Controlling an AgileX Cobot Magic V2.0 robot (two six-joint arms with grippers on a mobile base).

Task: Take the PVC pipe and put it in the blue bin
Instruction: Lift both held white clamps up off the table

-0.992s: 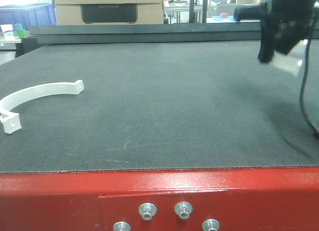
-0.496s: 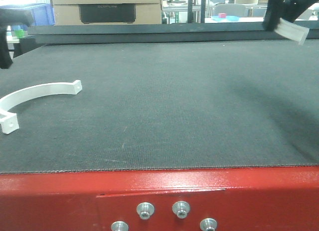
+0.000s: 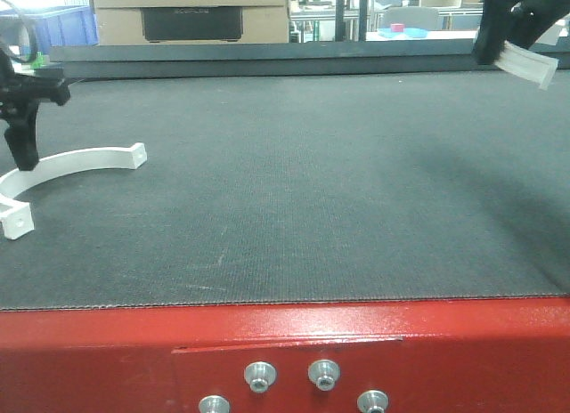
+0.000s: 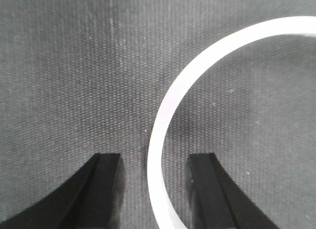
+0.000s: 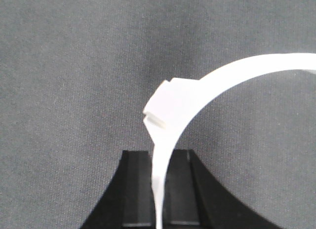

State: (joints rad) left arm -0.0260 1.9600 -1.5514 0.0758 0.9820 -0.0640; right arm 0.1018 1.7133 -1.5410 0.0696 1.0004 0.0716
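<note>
Two white curved PVC pieces are in play. The flat PVC pipe piece (image 3: 80, 159) lies on the dark surface (image 3: 294, 190) near its left edge, with one end block close to the front-left. The left pincer (image 3: 24, 155) hangs right over the arc. Its wrist view shows it released, the white band (image 4: 168, 115) running between the two black fingers (image 4: 106, 179) with a gap on each side. The lifted PVC pipe piece (image 3: 525, 64) is over by the far-right corner, up off the surface. The right pincer (image 3: 499, 41) is clenched on its thin band, and its wrist view shows the end block (image 5: 165, 105) standing just past the fingertips. A blue bin (image 3: 71, 26) sits beyond the far-left corner.
</note>
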